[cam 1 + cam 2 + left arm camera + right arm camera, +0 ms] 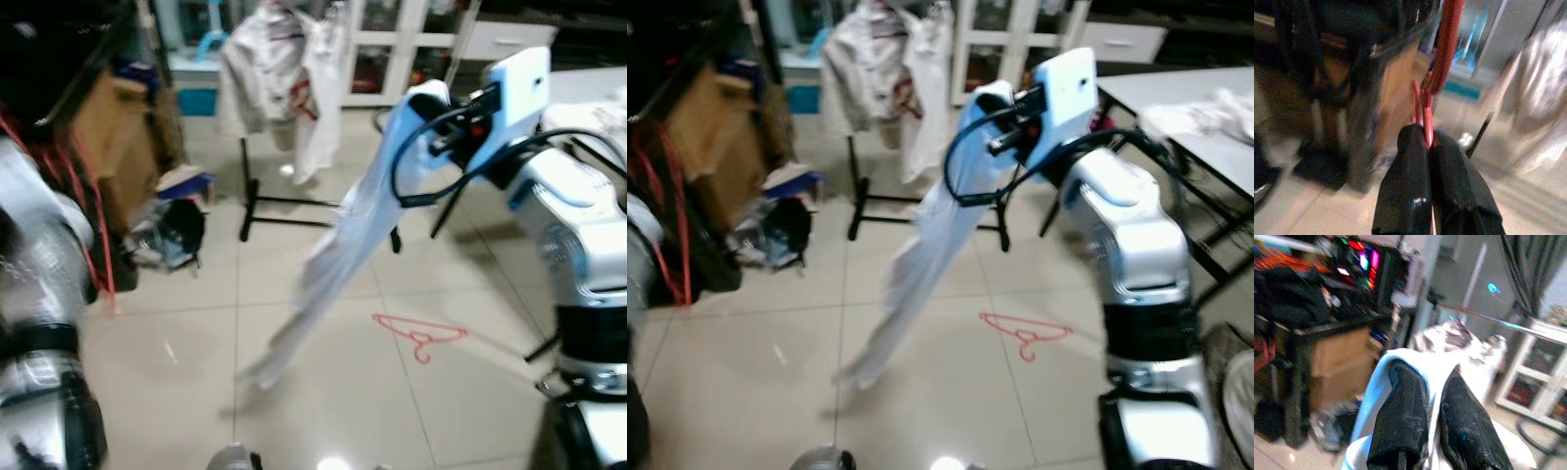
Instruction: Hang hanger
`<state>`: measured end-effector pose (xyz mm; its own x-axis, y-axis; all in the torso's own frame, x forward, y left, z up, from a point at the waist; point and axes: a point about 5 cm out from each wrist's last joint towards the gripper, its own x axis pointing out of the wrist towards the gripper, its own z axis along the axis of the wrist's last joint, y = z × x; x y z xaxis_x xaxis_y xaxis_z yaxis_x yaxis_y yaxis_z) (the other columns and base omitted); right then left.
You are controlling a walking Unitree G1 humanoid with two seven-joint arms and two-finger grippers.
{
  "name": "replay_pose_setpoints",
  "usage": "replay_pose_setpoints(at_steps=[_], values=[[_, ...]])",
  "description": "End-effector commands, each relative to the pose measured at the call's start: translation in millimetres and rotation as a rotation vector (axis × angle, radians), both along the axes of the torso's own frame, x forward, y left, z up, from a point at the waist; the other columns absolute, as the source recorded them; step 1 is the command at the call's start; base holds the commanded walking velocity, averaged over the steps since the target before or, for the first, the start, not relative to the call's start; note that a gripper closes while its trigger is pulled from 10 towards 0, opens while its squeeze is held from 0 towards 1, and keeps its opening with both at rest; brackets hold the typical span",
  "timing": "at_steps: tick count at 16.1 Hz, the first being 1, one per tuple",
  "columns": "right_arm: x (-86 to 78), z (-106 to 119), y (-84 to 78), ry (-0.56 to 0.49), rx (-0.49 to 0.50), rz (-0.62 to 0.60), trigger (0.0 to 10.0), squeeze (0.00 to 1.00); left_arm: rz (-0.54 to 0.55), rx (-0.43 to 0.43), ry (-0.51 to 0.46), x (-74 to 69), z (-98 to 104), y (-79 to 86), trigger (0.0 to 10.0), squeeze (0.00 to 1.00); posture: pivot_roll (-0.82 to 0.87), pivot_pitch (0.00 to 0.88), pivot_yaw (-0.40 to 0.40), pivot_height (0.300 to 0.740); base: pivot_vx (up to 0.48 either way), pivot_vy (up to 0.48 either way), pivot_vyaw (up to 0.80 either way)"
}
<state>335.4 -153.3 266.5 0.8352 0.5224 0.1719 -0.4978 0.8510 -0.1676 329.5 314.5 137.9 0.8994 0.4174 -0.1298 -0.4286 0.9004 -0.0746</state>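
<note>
Two red hangers were in sight: one red hanger on the floor (421, 338) and one red hanger (1426, 110) pinched between the left gripper's fingers (1405, 186). One pale blue garment (338, 250) hung from the right gripper (1432, 396). One clothes rack (294, 201) stood there, carrying white clothing (279, 69). One cardboard box (118, 137) stood at the left.

Silver arms (1122, 230) — black cables (970, 166)
</note>
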Motion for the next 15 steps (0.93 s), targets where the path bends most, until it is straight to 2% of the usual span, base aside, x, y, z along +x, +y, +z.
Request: replay_pose_setpoints(at_steps=[1, 2, 3, 4, 5, 6, 7, 8, 9, 10, 11, 12, 15], values=[[2.1, -6.5, -7.3, -0.016, 0.010, -0.047, 10.0, 0.00, -0.040, 0.034, 0.025, 2.4, -3.5, -17.3, 10.0, 0.00, -0.03, 0.012, -0.015, 0.740, 0.000, 0.000, 0.00], [3.7, -17.2, -8.5, -0.005, 0.023, -0.070, 10.0, 0.00, -0.053, 0.023, 0.066, -1.4, -18.4, -28.9, 10.0, 0.00, -0.01, 0.012, -0.016, 0.740, 0.000, 0.000, 0.00], [4.1, -48.2, -11.9, 0.047, 0.053, -0.117, 10.0, 0.00, -0.108, 0.014, 0.130, -11.6, -44.1, -56.8, 10.0, 0.00, 0.00, 0.015, -0.014, 0.740, 0.000, 0.000, 0.00], [2.7, -70.7, -16.4, 0.086, 0.058, -0.166, 10.0, 0.00, -0.141, 0.027, 0.149, -18.5, -52.5, -71.6, 10.0, 0.00, 0.00, 0.014, -0.015, 0.740, 0.000, 0.000, 0.00], [0.3, -85.9, -19.1, 0.106, 0.041, -0.182, 10.0, 0.00, -0.161, 0.036, 0.152, -21.7, -54.2, -77.3, 10.0, 0.00, 0.01, 0.017, -0.014, 0.740, 0.000, 0.000, 0.00], [-9.0, -132.4, -29.8, 0.202, 0.007, -0.245, 10.0, 0.00, -0.233, 0.097, 0.135, -27.6, -51.8, -90.6, 10.0, 0.00, 0.02, 0.018, -0.010, 0.740, 0.000, 0.000, 0.00], [-15.4, -155.4, -35.2, 0.264, -0.010, -0.286, 10.0, 0.00, -0.277, 0.148, 0.127, -29.3, -50.6, -96.5, 10.0, 0.00, 0.02, 0.018, -0.010, 0.740, 0.000, 0.000, 0.00], [-18.0, -162.7, -36.2, 0.284, -0.008, -0.293, 10.0, 0.00, -0.294, 0.164, 0.126, -30.0, -51.0, -98.3, 10.0, 0.00, 0.03, 0.019, -0.006, 0.740, 0.000, 0.000, 0.00], [-24.0, -179.1, -40.6, 0.329, 0.004, -0.341, 10.0, 0.00, -0.360, 0.276, 0.104, -33.8, -52.8, -102.5, 10.0, 0.00, 0.03, 0.015, 0.001, 0.740, 0.000, 0.000, 0.00], [-29.5, -190.9, -43.3, 0.372, 0.051, -0.384, 10.0, 0.00, -0.391, 0.300, 0.126, -39.8, -61.7, -104.1, 10.0, 0.00, 0.03, 0.014, 0.002, 0.740, 0.000, 0.000, 0.00], [-34.6, -198.3, -42.2, 0.398, 0.100, -0.396, 10.0, 0.00, -0.386, 0.238, 0.163, -45.9, -71.6, -104.1, 10.0, 0.00, 0.03, 0.009, 0.006, 0.740, 0.000, 0.000, 0.00], [-40.2, -202.3, -40.1, 0.405, 0.143, -0.405, 10.0, 0.00, -0.432, 0.212, 0.158, -51.2, -74.5, -111.5, 10.0, 0.00, 0.03, 0.009, 0.006, 0.740, 0.000, 0.000, 0.00], [-44.3, -207.9, -35.8, 0.386, 0.120, -0.411, 10.0, 0.00, -0.533, 0.186, 0.131, -50.5, -71.0, -123.7, 10.0, 0.00, 0.02, 0.001, 0.006, 0.740, 0.000, 0.000, 0.00]])
